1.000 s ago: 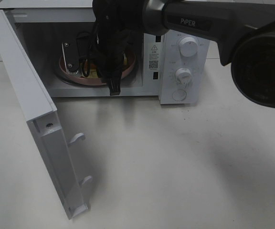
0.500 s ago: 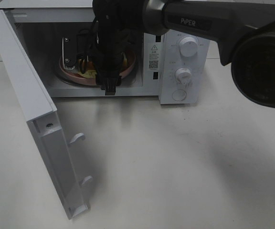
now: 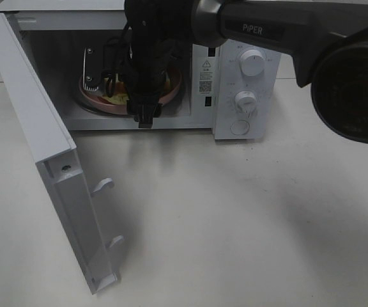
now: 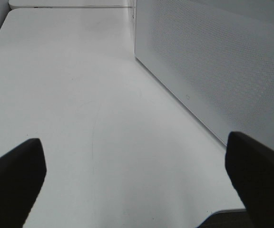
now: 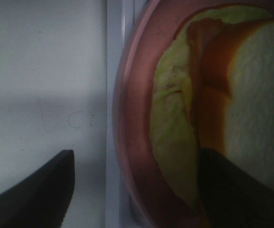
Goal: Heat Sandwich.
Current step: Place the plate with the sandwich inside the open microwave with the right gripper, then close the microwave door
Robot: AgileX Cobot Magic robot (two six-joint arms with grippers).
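Ok, sandwich (image 5: 208, 95) sits on the pink plate (image 5: 133, 118) inside the microwave (image 3: 248, 77), at the table's (image 3: 248, 224) far edge. Right gripper (image 5: 137, 190) is in the cavity, jaws apart and straddling the plate rim: one finger outside it, one over the bread, clamping nothing. Way out looks to be straight back through the mouth, with tight walls. Door (image 3: 37, 128) hangs wide off the left side. Left gripper (image 4: 137, 180), spread and empty, looks nearer it.

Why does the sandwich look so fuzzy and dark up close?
Right wrist view: the sandwich sits too near the lens, so it blurs, dim inside the microwave. Exterior high view: the arm covers most of it; soft shadows lie on the table.
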